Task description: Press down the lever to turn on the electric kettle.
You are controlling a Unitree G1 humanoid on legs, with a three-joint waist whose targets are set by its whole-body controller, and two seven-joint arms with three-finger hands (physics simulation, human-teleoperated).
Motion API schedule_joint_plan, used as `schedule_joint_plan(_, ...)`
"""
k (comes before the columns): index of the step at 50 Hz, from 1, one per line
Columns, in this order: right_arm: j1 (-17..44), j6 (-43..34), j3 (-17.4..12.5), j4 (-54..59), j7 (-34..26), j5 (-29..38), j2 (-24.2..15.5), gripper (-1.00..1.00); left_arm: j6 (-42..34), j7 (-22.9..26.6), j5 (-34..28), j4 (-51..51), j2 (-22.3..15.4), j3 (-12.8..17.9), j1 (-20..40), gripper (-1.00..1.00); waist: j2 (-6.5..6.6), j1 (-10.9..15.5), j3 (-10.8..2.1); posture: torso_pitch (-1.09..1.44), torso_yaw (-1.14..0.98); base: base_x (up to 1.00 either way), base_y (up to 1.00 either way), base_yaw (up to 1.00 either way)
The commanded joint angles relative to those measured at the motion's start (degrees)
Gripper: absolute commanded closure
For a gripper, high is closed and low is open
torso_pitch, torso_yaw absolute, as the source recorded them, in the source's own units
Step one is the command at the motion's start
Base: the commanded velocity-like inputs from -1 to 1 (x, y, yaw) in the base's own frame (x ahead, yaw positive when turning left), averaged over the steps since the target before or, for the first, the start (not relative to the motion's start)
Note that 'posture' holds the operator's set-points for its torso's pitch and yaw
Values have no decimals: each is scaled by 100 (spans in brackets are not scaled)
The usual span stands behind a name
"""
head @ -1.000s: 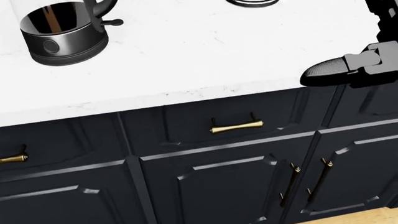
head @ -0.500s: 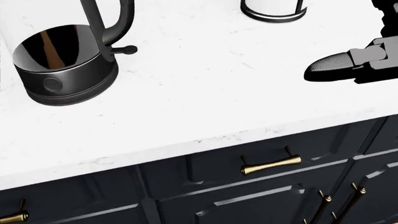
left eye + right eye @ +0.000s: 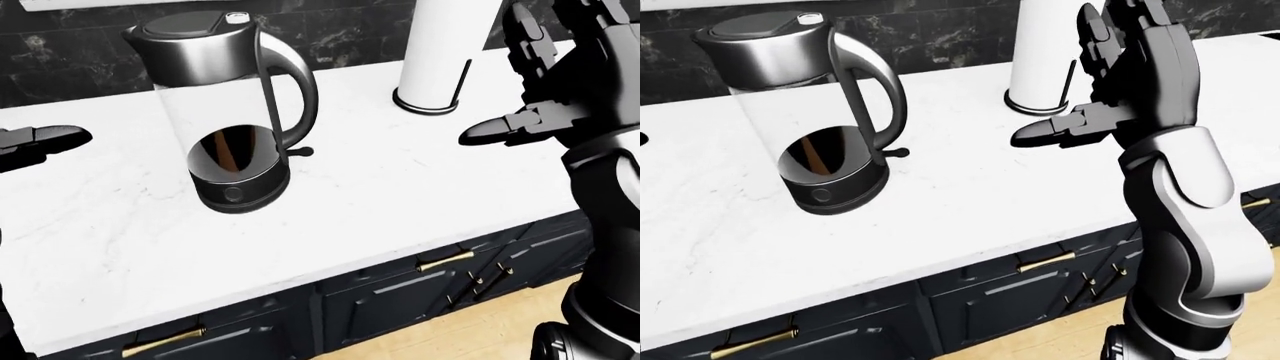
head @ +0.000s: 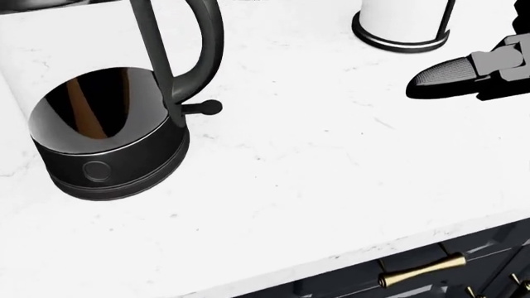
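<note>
Glass kettle (image 3: 228, 112) now shown larger, lower in head view: camera moved closer. Lever (image 4: 204, 108) unpressed. Right hand (image 3: 1080, 112) held splayed, empty; left hand (image 3: 40, 140) state unclear.

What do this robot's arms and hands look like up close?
The right arm has glossy near-black rounded shells with black joints. The right hand is black and blocky, with tapered dark fingers whose pads are finely ribbed. Only the left hand's dark fingertips show. No cables or markings visible.

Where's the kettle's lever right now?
In the head view, the lever juts right from the kettle base, under its handle, left of centre; the right hand is far right.
</note>
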State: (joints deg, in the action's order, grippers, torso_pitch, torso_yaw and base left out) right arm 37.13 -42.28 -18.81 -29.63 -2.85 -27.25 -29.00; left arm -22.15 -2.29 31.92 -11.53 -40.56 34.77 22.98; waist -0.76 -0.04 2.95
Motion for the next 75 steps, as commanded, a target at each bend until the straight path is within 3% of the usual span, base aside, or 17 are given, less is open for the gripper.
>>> schedule_joint_plan(1, 125, 151, -63, -94, 3, 46, -53, -100, 122, 15, -12, -131, -152, 83, 136, -100, 44, 3, -139, 0, 0, 16, 6, 0)
schedule_joint_plan(5, 125, 158, -77, -93, -10, 57, -51, -100, 119, 18, -16, -135, -152, 90, 142, -100, 33, -22, -164, 0, 0, 15, 6, 0)
schedule_joint_plan(9, 152, 53, -126, 33, 101, 17, -25, -100, 118, 18, -18, -142, -148, 95, 140, -100, 275, -113, -83, 0, 0, 5, 2, 0)
schedule_joint_plan(10, 211, -90, -180, 67, 174, -105, -30, -100, 108, 17, -7, -144, -156, 105, 144, -100, 423, -116, -95, 0, 0, 0, 0, 0)
schedule_joint_plan(17, 298, 78, -56, 360, 619, 1, -129, -100, 182, 25, -27, -69, -164, 125, 116, -100, 102, -9, -23, 0, 0, 0, 0, 0)
schedule_joint_plan(23, 217, 56, -109, 412, 503, -250, -171, -100, 194, 31, -12, -48, -195, 159, 102, -100, 175, 140, -193, 0, 0, 0, 0, 12)
schedule_joint_plan(29, 312, 20, -150, 511, 552, -242, -171, -100, 156, 14, 19, -90, -208, 163, 106, -100, 173, 169, -73, 0, 0, 0, 0, 100)
schedule_joint_plan(31, 417, -67, -114, 624, 717, -204, -172, -100, 144, 6, 32, -90, -218, 166, 117, -100, 42, 176, -42, 0, 0, 0, 0, 100)
schedule_joint_plan(33, 433, -31, 35, 764, 788, 95, -237, -100, 143, -4, 36, -85, -222, 162, 124, -100, -297, -2, -24, 0, 0, 0, 0, 54)
schedule_joint_plan(34, 474, -178, 54, 818, 824, 153, -216, -100, 159, -8, 29, -70, -220, 156, 132, -100, -350, -101, 66, 0, 0, 0, 0, 0)
schedule_joint_plan(35, 492, -217, 26, 796, 781, 135, -181, -100, 165, -27, 32, -58, -210, 149, 141, -100, -164, 0, 34, 0, 0, 0, 0, 0)
schedule_joint_plan(39, 596, -307, 159, 920, 786, 436, -165, -100, 223, -25, 13, -3, -183, 122, 109, -100, -207, 80, -90, 0, 0, 0, 0, 0)
schedule_joint_plan(44, 711, -494, 312, 875, 206, 628, -187, -100, 41, -22, 74, 84, -205, 162, 78, -100, -35, 34, -3, 0, 0, 0, 0, 0)
schedule_joint_plan(50, 1003, -567, 467, 1018, -226, 999, -76, -100, 57, -111, 74, 272, -237, 170, 113, -100, 427, -112, -38, 0, 0, 0, 0, 0)
schedule_joint_plan(51, 1009, -523, 531, 1040, -316, 1118, -57, -100, 46, -138, 73, 293, -242, 176, 115, -100, 335, -98, 8, 0, 0, 0, 0, 0)
schedule_joint_plan(60, 1446, -390, 618, 1686, -666, 1463, 250, -100, 11, -171, 138, 263, -258, 213, 58, -100, 239, -53, -93, 0, 0, 0, 0, 0)
schedule_joint_plan(75, 1609, 404, 892, 2785, -1079, 2169, 563, -100, -86, -183, 196, 149, -263, 245, 47, -100, 275, -9, -162, 0, 0, 0, 0, 0)
